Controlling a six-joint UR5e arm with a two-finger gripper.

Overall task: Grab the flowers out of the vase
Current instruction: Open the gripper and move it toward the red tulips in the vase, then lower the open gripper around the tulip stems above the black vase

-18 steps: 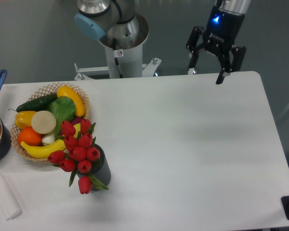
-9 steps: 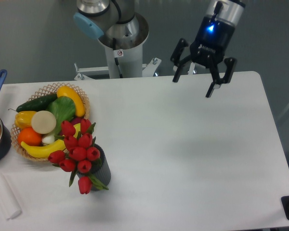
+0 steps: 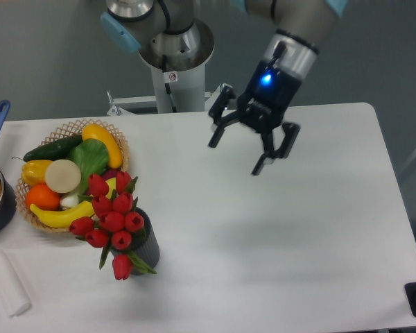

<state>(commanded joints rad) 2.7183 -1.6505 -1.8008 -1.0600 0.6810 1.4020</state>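
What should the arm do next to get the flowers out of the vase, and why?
Probably carry the open pincer further left and toward the camera until it hangs above the flowers. It is far from them, holds nothing, and the bunch sits in the vase beside the basket.

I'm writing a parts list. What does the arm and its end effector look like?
The end effector is black with two forked fingers and a glowing blue light on its body. The arm is silver-grey with light blue joint caps, on a grey pedestal bearing a small sticker.
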